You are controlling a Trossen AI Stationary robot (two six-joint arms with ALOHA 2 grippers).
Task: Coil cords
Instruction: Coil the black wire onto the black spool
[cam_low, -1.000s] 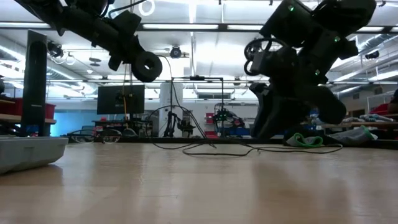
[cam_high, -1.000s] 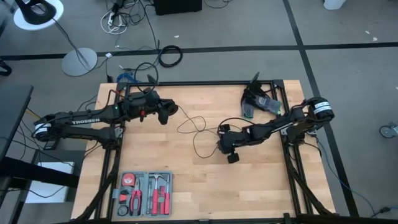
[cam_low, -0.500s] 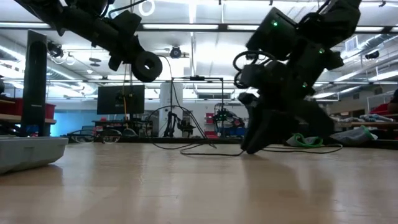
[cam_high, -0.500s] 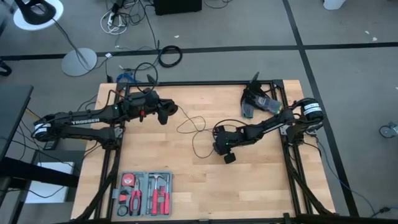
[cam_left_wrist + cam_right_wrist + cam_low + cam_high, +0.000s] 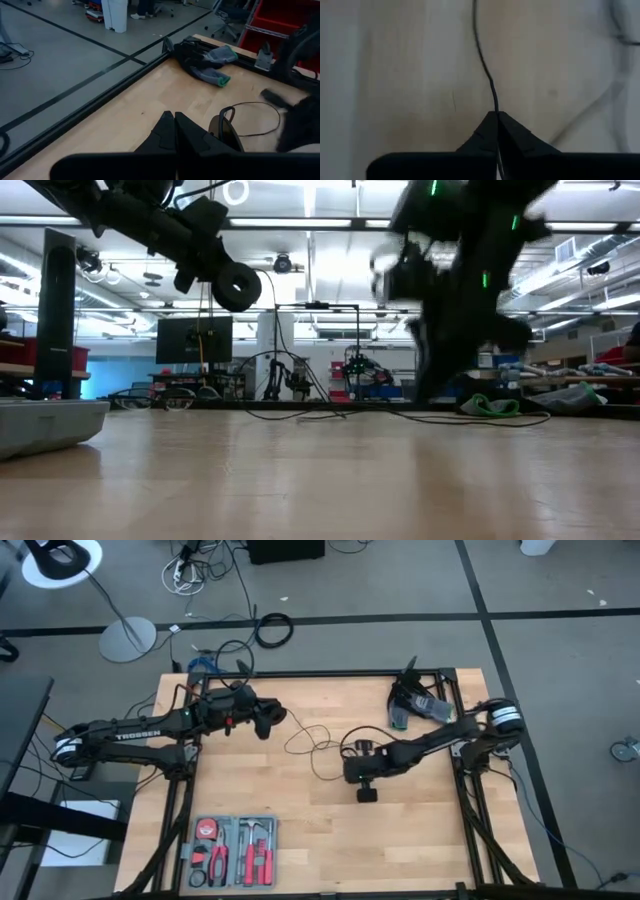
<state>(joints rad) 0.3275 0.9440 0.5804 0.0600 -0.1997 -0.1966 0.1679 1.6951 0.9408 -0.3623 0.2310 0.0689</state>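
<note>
Cord (image 5: pixel 485 70) pinched in my right gripper (image 5: pixel 496 117), left gripper (image 5: pixel 174 120) clenched, holding it too; next I draw slack into a loop.

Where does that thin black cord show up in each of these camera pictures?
High view: the cord loops mid-table, between the arms.
Low view: it lies along the far tabletop.
Left wrist view: a loop lies past the left tool.
Right wrist view: it runs into the shut right tool.
Shared landmark: the green-edged cloth.
</note>
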